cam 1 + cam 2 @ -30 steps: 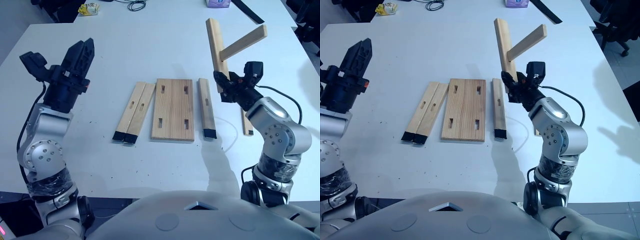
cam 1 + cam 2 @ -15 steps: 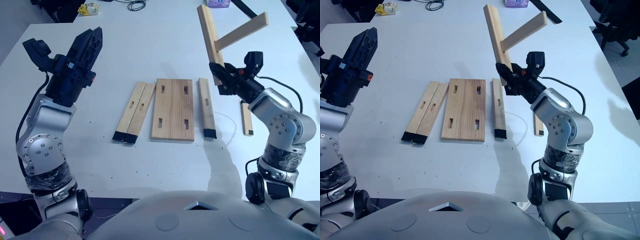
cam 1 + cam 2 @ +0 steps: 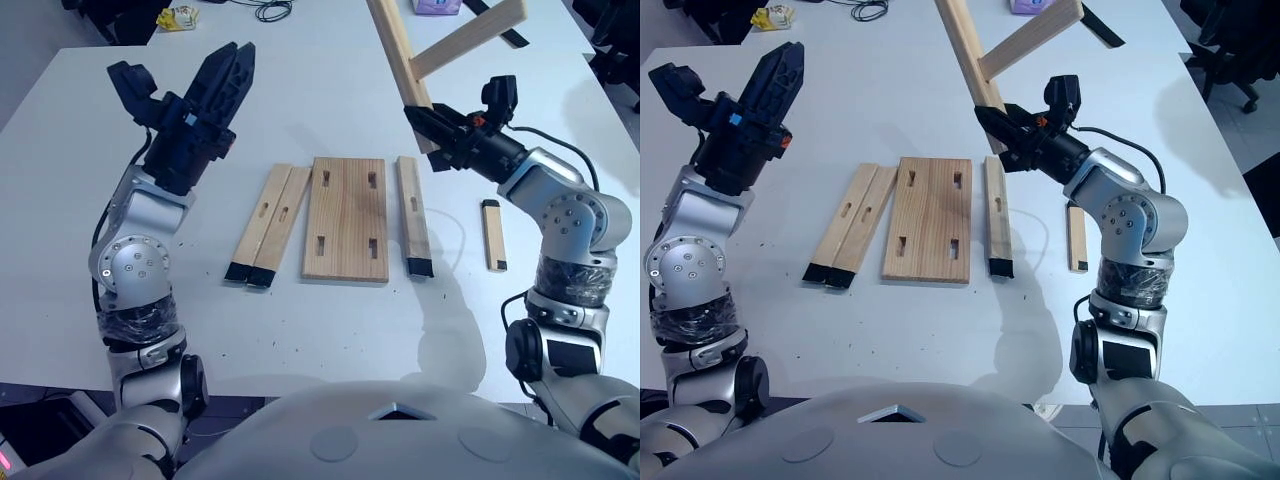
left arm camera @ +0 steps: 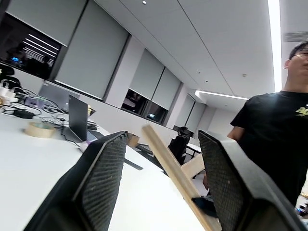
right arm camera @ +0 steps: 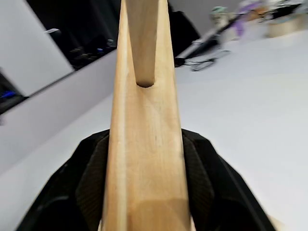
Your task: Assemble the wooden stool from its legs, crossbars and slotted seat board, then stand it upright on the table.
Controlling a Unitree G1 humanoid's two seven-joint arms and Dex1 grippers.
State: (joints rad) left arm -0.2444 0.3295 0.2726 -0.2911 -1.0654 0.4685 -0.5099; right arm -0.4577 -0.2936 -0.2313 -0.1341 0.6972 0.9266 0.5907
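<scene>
The slotted seat board (image 3: 346, 218) lies flat mid-table. Two legs (image 3: 270, 222) lie side by side on its left, and a third leg (image 3: 412, 214) lies along its right edge. A short crossbar (image 3: 491, 235) rests farther right. My right gripper (image 3: 432, 125) is shut on the lower end of a fourth leg (image 3: 398, 45), held tilted in the air with a crossbar (image 3: 467, 38) plugged into it. In the right wrist view this leg (image 5: 144, 120) sits between the fingers (image 5: 94, 178). My left gripper (image 3: 225, 75) hangs open above the table's left side, fingers (image 4: 103, 178) half spread.
A thin curved shadow falls on the table beside the third leg. At the far edge are a yellow item (image 3: 180, 15), a small box (image 3: 437, 6), a black strip (image 3: 497, 25) and cables (image 3: 272, 10).
My right gripper lifted the leg-and-crossbar piece and leaned it left, uncovering the short crossbar on the table. My left arm rose and swung right toward the middle, still open.
</scene>
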